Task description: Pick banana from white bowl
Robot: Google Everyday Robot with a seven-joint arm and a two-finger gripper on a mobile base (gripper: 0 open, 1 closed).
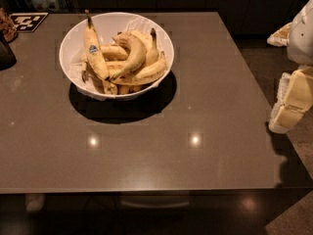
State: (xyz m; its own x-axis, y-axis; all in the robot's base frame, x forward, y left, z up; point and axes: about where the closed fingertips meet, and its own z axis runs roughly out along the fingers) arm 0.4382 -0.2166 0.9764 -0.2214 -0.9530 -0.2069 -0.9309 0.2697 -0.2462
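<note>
Up close, the dark table (195, 170) is shining back two light spots (194, 139). Off its right side, the gripper (286, 109) is hanging far from the fruit. It is open. Farther back, the white bowl (71, 45) is keeping a pile of bananas from rolling away. The banana (131, 58) is lying on top, easy to reach. A black-and-white card (28, 21) is sitting at the far corner, and the room behind is looking dark.
</note>
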